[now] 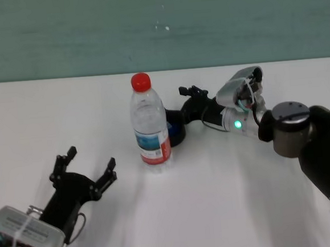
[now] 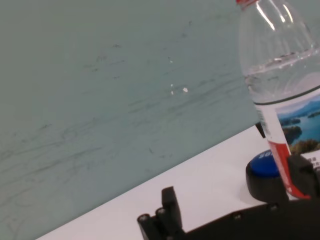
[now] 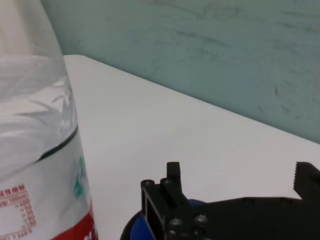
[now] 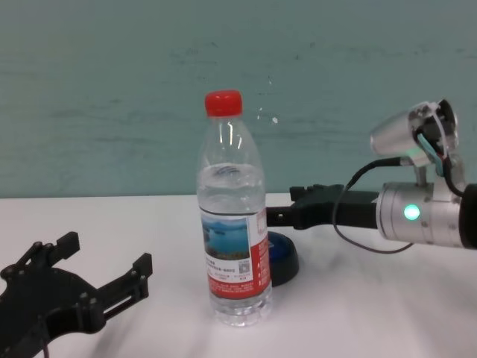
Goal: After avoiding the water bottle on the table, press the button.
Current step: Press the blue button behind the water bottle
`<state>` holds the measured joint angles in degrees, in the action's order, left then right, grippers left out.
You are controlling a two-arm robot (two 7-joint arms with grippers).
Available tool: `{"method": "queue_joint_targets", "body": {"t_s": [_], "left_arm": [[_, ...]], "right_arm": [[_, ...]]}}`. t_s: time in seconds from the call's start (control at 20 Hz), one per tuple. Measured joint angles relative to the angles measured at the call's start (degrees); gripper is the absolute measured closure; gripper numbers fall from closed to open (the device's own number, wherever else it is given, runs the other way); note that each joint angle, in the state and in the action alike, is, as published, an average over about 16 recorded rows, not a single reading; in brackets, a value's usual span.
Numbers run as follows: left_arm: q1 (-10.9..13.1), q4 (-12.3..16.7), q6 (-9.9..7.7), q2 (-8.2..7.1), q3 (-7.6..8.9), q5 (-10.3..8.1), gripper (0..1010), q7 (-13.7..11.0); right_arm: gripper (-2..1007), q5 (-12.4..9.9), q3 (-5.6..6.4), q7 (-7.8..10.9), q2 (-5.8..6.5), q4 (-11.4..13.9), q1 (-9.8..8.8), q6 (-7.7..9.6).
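Behind the bottle (image 1: 150, 124), toward the counter's (image 1: 228, 198) far edge, the button (image 4: 286, 255) sat under the right pincer (image 1: 190, 92), spread open, reaching from the right; the left pincer (image 1: 86, 167) idled released near the front-left corner

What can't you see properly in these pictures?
- The button: half hidden behind the water bottle in head and chest views.
- Whether the right gripper touches the button: cannot tell in any view.
- The bottle's cap: cut off by the edge in both wrist views.
- The left gripper sits open, apart.
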<state>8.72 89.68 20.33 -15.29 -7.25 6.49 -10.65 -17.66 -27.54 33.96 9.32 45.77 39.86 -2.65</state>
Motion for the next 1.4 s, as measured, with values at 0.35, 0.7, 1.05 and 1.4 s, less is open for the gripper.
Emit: {"method": "queue_joint_targets", "body": {"t_s": [0.35, 0.7, 1.05, 1.4], "left_arm": [[0.0, 0.0, 0.0, 0.0, 0.0, 0.0, 10, 0.0], [0.0, 0.0, 0.0, 0.0, 0.0, 0.0, 10, 0.0], [0.0, 0.0, 0.0, 0.0, 0.0, 0.0, 10, 0.0], [0.0, 0.0, 0.0, 0.0, 0.0, 0.0, 10, 0.0]], "right_arm": [[1, 0.4, 0.03, 0.49, -0.82, -2.5, 0.73, -0.69], [1, 0.8, 0.39, 1.0, -1.51, -5.4, 1.31, -1.35], [1, 1.1, 0.9, 1.33, -1.96, -7.2, 1.62, -1.76], [1, 1.4, 1.33, 0.92, -1.49, -4.8, 0.64, -1.37]]}}
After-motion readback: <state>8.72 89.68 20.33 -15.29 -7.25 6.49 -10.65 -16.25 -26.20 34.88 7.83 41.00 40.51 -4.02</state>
